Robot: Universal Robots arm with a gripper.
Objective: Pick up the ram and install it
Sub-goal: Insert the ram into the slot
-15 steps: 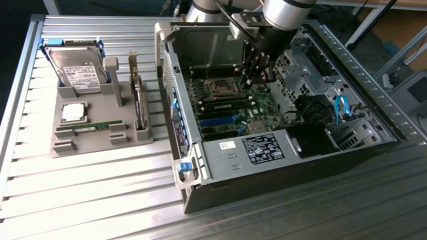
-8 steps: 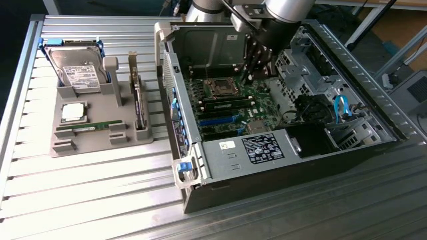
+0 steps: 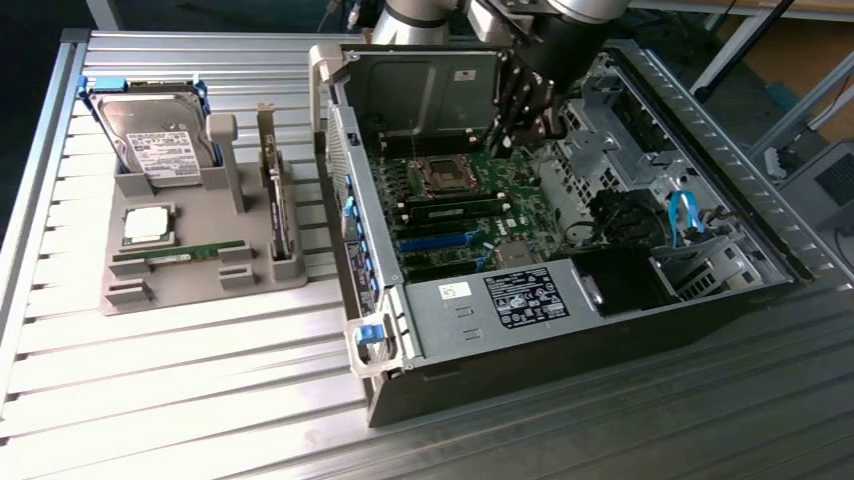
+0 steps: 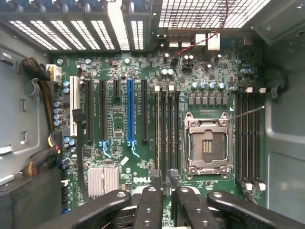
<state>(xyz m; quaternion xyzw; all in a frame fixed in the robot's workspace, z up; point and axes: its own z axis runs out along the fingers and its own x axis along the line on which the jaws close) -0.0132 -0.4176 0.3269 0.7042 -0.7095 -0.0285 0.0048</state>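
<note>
At the exterior view's left, a grey moulded plastic tray (image 3: 134,292) sits on the ribbed metal table (image 3: 200,400). The ram (image 3: 180,253), a slim green circuit-board stick, rests in a groove along the tray's lower part, just below a square silver processor chip (image 3: 147,224). The groove hides the ram's lower edge. A dark expansion card (image 3: 278,215) stands upright at the tray's right side.

Right of the tray lies the open black-and-silver computer case (image 3: 561,390). The black gripper (image 3: 518,135) hangs inside it above the green motherboard (image 3: 467,195), well apart from the ram. The arm above is cut off by the frame's upper edge, and here the dark fingers merge with the case.

The wrist view looks straight down on the board. The black fingers (image 4: 148,200) stand apart with only board between them, grasping nothing, and the long memory slots (image 4: 169,129) run beside the empty metal processor socket (image 4: 208,145). A stick already sits in one slot beside the socket.
</note>
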